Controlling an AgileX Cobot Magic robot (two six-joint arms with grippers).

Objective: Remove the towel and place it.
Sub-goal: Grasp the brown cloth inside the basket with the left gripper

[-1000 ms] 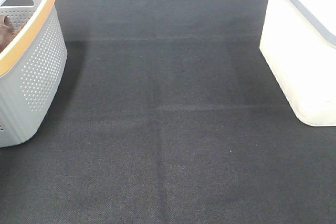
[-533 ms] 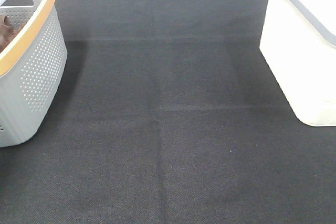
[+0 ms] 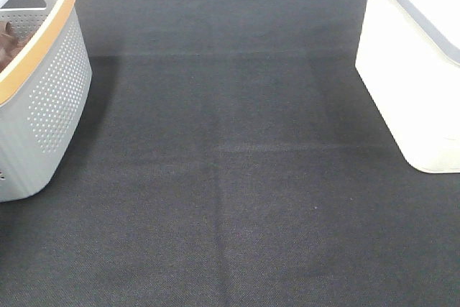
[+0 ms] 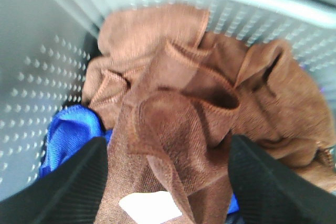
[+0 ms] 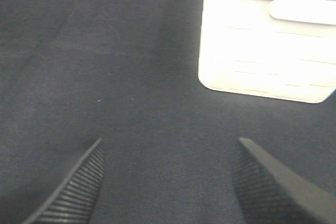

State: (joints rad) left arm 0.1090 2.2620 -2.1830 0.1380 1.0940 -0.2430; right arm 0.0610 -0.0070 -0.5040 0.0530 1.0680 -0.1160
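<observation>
The reddish-brown towel lies bunched in the grey perforated basket, with its white tag near the camera. My left gripper is open, low in the basket, with one finger on each side of the towel. A blue cloth lies under the towel. In the exterior high view only a sliver of the towel shows inside the basket at the far left, and neither gripper shows. My right gripper is open and empty above the black table cover.
A white lidded box stands at the right edge of the table and also shows in the right wrist view. The basket has an orange rim. Black cloth covers the table between them.
Nothing on the table has moved. A small dark part at the top left corner, by the basket, has shifted slightly.
</observation>
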